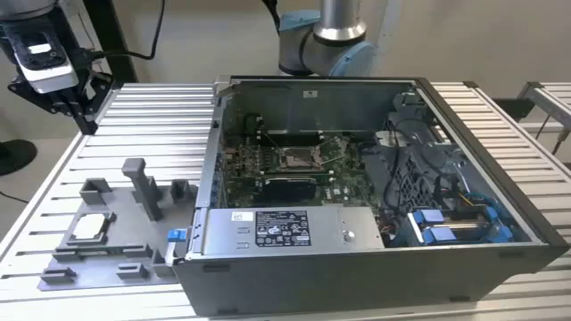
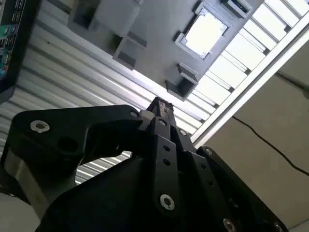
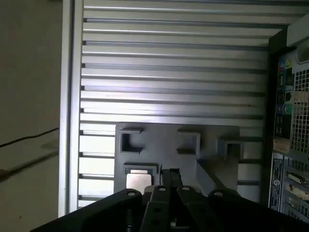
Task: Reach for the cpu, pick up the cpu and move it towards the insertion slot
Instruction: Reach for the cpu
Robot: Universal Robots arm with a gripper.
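The cpu (image 1: 90,226) lies flat in a recess of the grey plastic fixture (image 1: 125,257) on the slatted table, at the exterior view's left. In both wrist views its silvery top shows as a pale square (image 2: 204,33) (image 3: 138,181). My gripper (image 1: 64,100) hangs high over the table's far left corner, well away from the chip and with nothing in it. Its black fingers (image 2: 160,107) (image 3: 168,173) are pressed together, shut. The insertion slot (image 1: 299,158) is a silver-framed socket on the green board inside the open computer case (image 1: 357,281).
The case's tall walls ring the board, with a drive cage (image 1: 277,229) at the front and blue-tagged cables (image 1: 450,224) to the exterior view's right. Upright grey posts (image 1: 141,187) stand on the fixture beside the chip. Table edge rail (image 2: 251,82) runs close by.
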